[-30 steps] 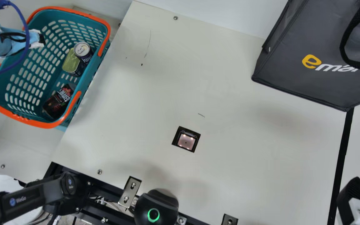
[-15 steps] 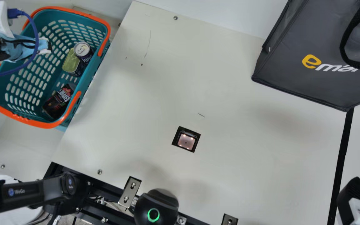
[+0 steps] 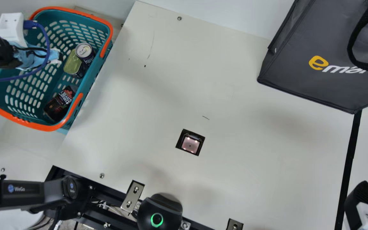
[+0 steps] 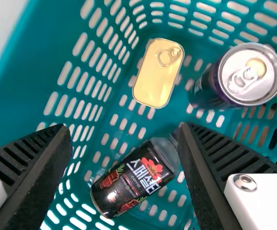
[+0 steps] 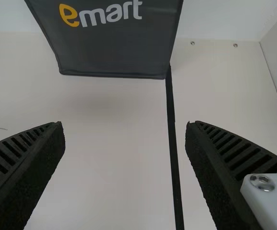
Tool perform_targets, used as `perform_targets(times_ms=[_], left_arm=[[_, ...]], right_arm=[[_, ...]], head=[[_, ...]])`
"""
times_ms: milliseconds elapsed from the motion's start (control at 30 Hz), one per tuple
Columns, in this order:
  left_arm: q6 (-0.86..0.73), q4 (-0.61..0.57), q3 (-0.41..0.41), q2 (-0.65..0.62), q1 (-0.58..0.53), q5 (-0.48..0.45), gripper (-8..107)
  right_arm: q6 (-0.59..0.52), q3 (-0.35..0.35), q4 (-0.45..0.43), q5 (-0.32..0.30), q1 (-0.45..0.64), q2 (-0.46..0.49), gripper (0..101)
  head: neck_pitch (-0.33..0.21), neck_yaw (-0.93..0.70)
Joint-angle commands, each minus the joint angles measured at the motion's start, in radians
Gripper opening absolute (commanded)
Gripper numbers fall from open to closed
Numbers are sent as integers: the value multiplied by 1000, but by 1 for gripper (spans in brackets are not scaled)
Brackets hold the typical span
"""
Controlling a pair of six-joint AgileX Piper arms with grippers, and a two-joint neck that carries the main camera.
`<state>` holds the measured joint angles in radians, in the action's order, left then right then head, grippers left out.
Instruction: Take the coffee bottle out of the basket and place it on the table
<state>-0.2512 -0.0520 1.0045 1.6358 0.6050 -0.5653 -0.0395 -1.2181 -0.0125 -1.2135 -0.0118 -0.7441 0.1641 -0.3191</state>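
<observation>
In the main view my left gripper (image 3: 57, 57) is over the teal basket (image 3: 32, 125) with the orange rim, its blue-wrapped part showing. The dark coffee bottle (image 3: 57, 107) lies on its side at the basket's near end. The left wrist view has my left gripper (image 4: 124, 127) open, with the coffee bottle (image 4: 133, 179) lower down on the basket floor, label facing up, nothing held. At the main view's lower right edge is my right gripper (image 3: 361, 191); in the right wrist view that gripper (image 5: 125, 123) stands open above the table (image 5: 109, 182).
A dark drink can (image 4: 250, 74) stands in the basket beside a flat gold tin (image 4: 158, 73). A grey shopping bag (image 3: 299, 64) sits at the table's back right. A small black scanner window (image 3: 190, 142) is set into the table's middle.
My left arm has moved down, lower over the basket. The right gripper and the basket's contents have kept their places.
</observation>
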Motion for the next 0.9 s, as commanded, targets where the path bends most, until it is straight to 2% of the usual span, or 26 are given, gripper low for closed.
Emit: perform_targets(times_ms=[0, 467, 867], left_arm=[[-13, -5, -8, 7, 3, 11, 90], [-171, -104, -49, 73, 4, 70, 90], [-415, -230, -70, 108, 21, 86, 90]], right_arm=[[0, 0, 0, 0, 0, 0, 91], [0, 0, 0, 0, 0, 0, 91], [0, 0, 0, 0, 0, 0, 91]], head=[[-26, -2], [-26, -2], [-26, -2]])
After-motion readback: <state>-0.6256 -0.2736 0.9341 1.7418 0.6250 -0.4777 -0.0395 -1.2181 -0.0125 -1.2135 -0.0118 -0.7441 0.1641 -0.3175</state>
